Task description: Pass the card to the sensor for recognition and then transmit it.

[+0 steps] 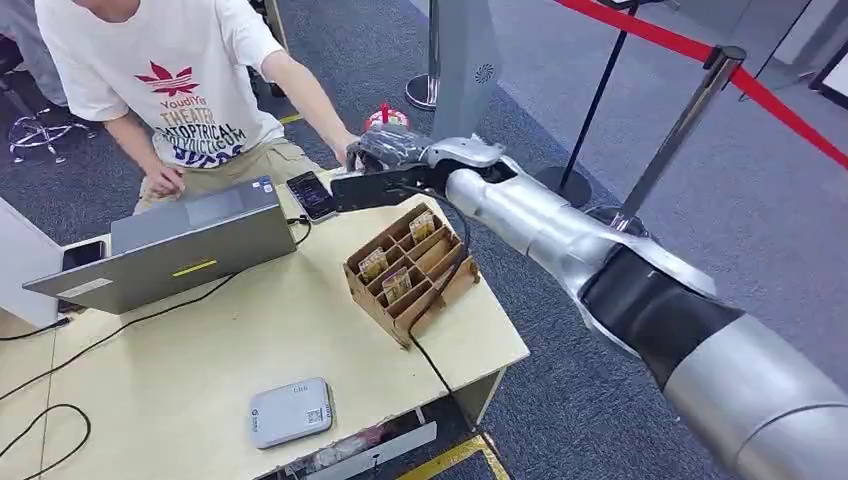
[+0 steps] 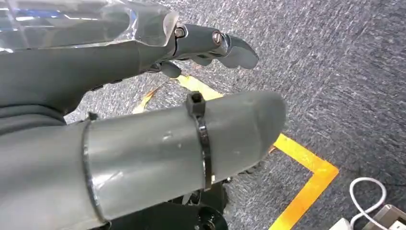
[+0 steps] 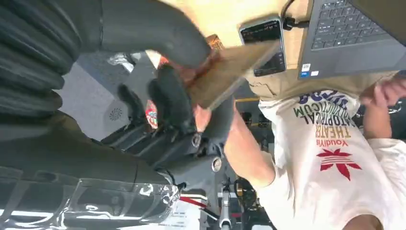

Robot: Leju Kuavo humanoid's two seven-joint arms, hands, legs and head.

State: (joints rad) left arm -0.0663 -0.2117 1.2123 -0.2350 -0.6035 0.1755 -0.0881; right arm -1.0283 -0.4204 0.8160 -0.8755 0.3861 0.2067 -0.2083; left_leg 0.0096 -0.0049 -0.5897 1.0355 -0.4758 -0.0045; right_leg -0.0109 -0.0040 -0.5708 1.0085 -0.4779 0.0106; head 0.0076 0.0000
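Right hand (image 1: pixel 392 152) reaches out past the far edge of the tabletop (image 1: pixel 200 350), toward a person in a white printed shirt (image 1: pixel 170 70). Its fingers (image 3: pixel 172 103) and thick thumb pinch the card (image 3: pixel 230 72), a flat brown piece held edge-out from the hand; in the head view the card (image 1: pixel 368 187) is not clearly seen. The person's hand (image 1: pixel 347 148) is just beside the robot's hand, at the card's holding end; contact with the card itself cannot be told. A dark phone (image 1: pixel 312 195) lies on the tabletop near the card's free end, next to the laptop. A wooden divided holder (image 1: pixel 410 270) stands near the tabletop's right edge with more cards upright in some compartments. The grey-white flat sensor box (image 1: pixel 290 410) sits at the near edge of the tabletop, well apart from the card. A black cable runs from the arm across the holder. Left hand (image 2: pixel 206 45) hangs over grey carpet with yellow floor tape (image 2: pixel 297 158); its fingers (image 2: pixel 230 48) are lightly curled, nothing in them.
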